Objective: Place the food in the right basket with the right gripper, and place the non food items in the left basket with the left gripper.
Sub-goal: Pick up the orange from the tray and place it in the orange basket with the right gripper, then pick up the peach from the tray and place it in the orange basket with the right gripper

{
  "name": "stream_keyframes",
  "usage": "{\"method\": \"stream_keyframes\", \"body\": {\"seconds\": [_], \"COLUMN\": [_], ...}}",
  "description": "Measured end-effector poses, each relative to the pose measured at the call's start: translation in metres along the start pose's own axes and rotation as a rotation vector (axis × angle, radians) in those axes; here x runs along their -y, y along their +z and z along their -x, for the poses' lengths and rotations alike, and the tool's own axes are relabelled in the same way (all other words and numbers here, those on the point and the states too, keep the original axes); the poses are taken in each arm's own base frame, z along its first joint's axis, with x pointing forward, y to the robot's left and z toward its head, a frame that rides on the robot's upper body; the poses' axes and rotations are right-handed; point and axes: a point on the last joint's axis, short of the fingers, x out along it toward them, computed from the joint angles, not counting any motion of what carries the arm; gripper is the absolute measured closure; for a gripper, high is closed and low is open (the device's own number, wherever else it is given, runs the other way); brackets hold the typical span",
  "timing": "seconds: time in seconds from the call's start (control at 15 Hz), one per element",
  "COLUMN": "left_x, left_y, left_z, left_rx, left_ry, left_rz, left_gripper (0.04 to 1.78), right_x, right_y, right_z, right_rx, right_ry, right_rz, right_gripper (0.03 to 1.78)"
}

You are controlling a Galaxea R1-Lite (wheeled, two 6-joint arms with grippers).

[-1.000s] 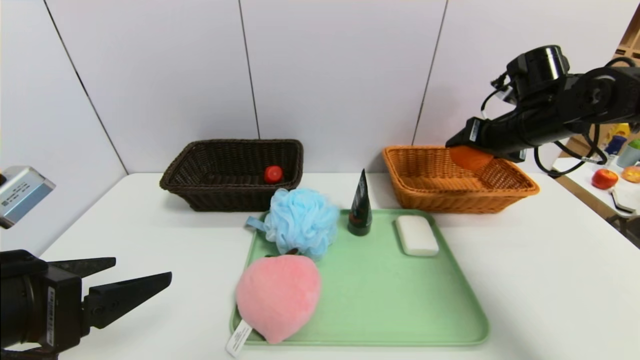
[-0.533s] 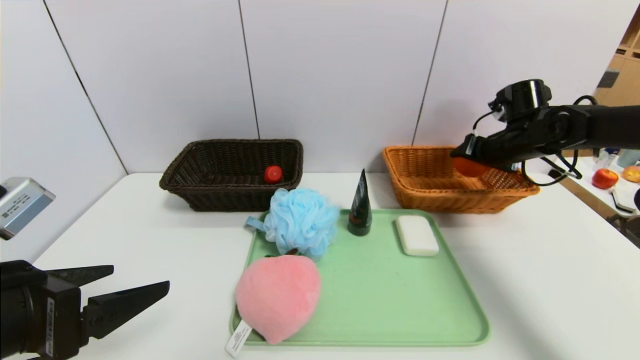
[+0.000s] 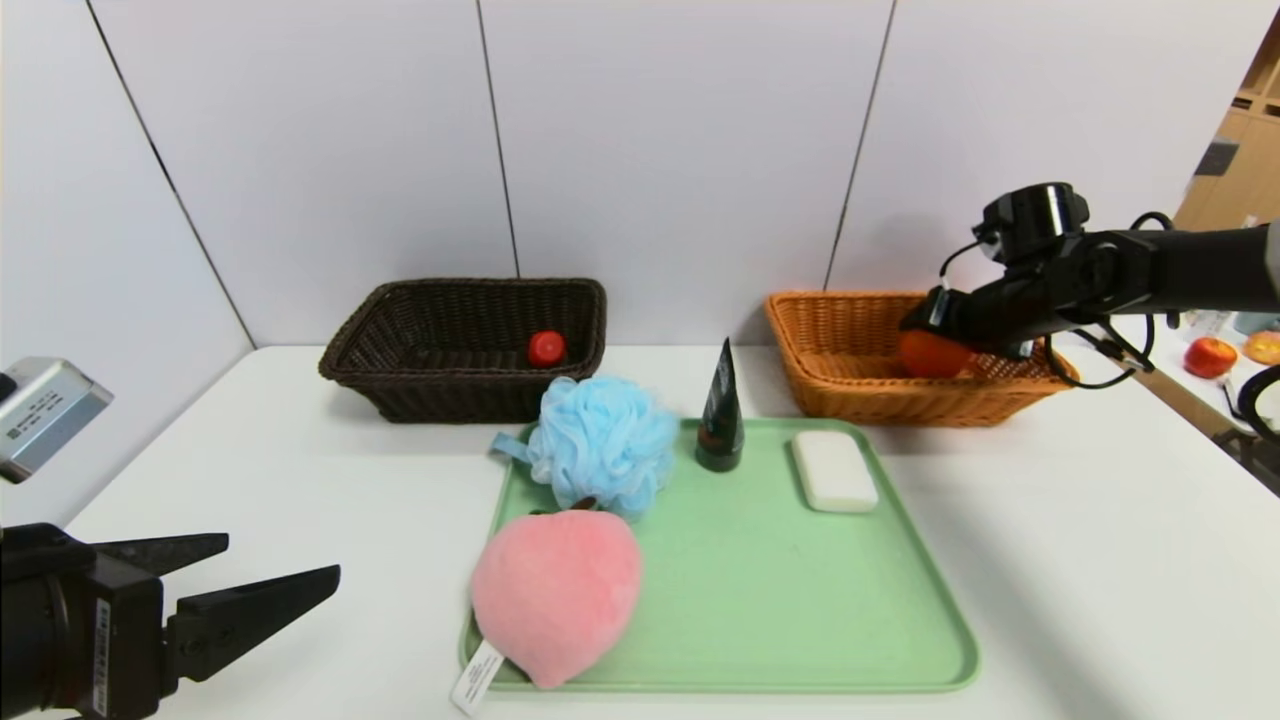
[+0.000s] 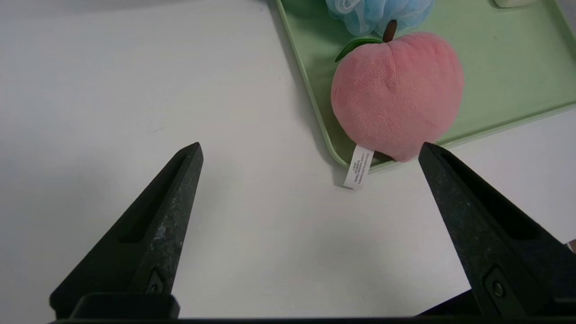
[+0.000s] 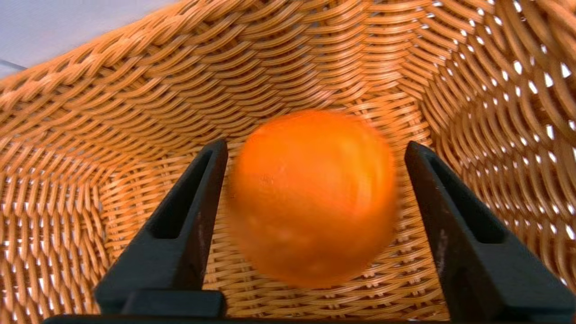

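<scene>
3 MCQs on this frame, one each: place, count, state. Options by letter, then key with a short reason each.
1. Where is the small red ball?
A. on the green tray
B. in the dark brown basket
C. in the light orange basket

2. How many things lie on the green tray?
A. two
B. four
C. six

3. How does the right gripper stand?
A. open, round orange fruit between its jaws
B. shut and empty
C. shut on the soap bar

Key: B, red shows inside the dark weave; B, bath puff, dark tube, soap bar, plush peach; A, gaps show beside the fruit.
</scene>
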Motion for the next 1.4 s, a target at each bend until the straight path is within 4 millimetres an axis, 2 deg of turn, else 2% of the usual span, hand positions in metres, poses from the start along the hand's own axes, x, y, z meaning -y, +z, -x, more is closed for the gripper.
{"method": "stream_keyframes", "body": {"seconds": [0.2,0.33,0.6,0.8,1.0,1.27,1.4], "left_x": [0.000,0.000,0.001,0.001,0.002,0.001,0.001], "left_y": [0.000,0.000,0.004,0.007,0.007,0.006,0.005], "left_z": [0.000,0.000,-0.001,-0.004,-0.007,-0.010,-0.010], "left_rx": [-0.001,-0.001,0.005,0.001,-0.011,-0.024,-0.027], "left_ry": [0.001,0.001,0.001,0.004,0.006,0.007,0.004], "left_rz": [0.000,0.001,0.006,0.006,0.006,0.005,0.006], "left_gripper": [0.13,0.13,0.13,0.13,0.13,0.13,0.13], "right_x": [-0.001,-0.004,-0.028,-0.038,-0.045,-0.049,-0.053], "right_y": [0.005,0.012,0.024,0.022,0.019,0.017,0.018], "right_z": [0.006,0.020,0.075,0.122,0.156,0.171,0.178], "right_rx": [0.014,0.040,0.096,0.049,0.016,0.059,0.071], "right_ry": [0.005,0.017,0.089,0.115,0.076,-0.041,-0.030], "right_rz": [-0.006,-0.011,-0.085,-0.149,-0.184,-0.188,-0.177], "right_gripper": [0.33,0.28,0.21,0.17,0.15,0.13,0.12]}}
